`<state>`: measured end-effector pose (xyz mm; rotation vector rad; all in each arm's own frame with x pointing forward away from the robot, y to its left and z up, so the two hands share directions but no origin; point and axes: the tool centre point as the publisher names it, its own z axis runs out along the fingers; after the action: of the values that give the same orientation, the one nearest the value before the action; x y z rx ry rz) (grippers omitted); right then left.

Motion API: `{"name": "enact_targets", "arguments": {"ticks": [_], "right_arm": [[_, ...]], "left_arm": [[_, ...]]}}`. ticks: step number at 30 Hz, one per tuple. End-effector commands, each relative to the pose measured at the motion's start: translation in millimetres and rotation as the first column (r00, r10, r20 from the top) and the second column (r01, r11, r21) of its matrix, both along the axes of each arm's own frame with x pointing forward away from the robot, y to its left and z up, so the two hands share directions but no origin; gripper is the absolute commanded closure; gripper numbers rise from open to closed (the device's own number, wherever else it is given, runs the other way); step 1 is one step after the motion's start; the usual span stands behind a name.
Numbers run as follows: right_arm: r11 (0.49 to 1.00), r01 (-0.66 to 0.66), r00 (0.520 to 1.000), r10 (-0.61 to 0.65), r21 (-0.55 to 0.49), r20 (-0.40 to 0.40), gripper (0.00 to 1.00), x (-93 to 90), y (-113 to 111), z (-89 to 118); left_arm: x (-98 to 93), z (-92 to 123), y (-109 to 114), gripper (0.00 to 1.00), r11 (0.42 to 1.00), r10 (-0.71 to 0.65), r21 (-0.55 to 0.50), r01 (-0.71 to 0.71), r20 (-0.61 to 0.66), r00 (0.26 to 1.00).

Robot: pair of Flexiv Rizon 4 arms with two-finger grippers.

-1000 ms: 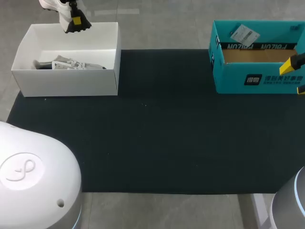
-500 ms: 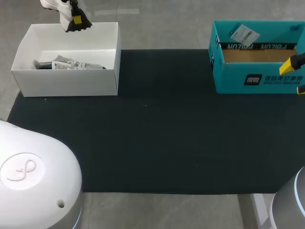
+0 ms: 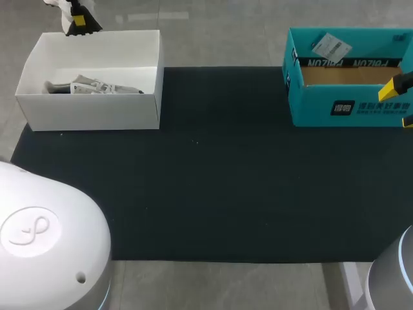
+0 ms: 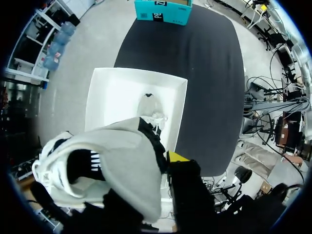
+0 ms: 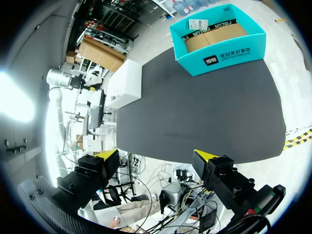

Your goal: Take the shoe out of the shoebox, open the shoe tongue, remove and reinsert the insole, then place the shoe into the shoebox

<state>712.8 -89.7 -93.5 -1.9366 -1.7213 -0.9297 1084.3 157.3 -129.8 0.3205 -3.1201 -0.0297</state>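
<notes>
The head view's top edge crops the left gripper and the white shoe in its grip; the white shoe hides one finger from the wrist camera.

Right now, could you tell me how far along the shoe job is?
Done: the shoe is out of the white box, held aloft in the left jaws. In hand: only that lift; the right jaws stand open and empty. Left: opening the tongue, insole out and back in, then returning the shoe to the box. A second shoe lies in the white box.
</notes>
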Motion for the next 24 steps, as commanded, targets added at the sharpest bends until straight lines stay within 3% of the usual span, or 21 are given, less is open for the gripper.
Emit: {"name": "enact_targets", "arguments": {"ticks": [1,10,16,17,19,24], "right_arm": [[1.000,-0.002,1.000,0.002,-0.001,-0.004,0.00,2.2,0,0],[1.000,-0.002,1.000,0.002,-0.001,-0.004,0.00,2.2,0,0],[1.000,-0.002,1.000,0.002,-0.001,-0.004,0.00,2.2,0,0],[1.000,-0.002,1.000,0.002,-0.001,-0.004,0.00,2.2,0,0],[1.000,-0.002,1.000,0.002,-0.001,-0.004,0.00,2.2,0,0],[1.000,-0.002,1.000,0.002,-0.001,-0.004,0.00,2.2,0,0]], "left_arm": [[15.6,-4,9,1.00,1.000,0.004,0.016,-0.004,0.000,1.000],[49.9,-11,52,1.00,0.994,-0.097,0.049,0.096,0.010,0.995],[67.8,-16,81,1.00,0.975,-0.223,0.004,0.223,-0.021,0.975],[69.7,-16,85,1.00,0.966,-0.259,-0.009,0.259,-0.023,0.966],[67.5,-13,96,1.00,0.893,-0.447,-0.097,0.439,-0.095,0.889],[68.6,-13,99,1.00,0.885,-0.465,-0.090,0.457,-0.114,0.878]]}}
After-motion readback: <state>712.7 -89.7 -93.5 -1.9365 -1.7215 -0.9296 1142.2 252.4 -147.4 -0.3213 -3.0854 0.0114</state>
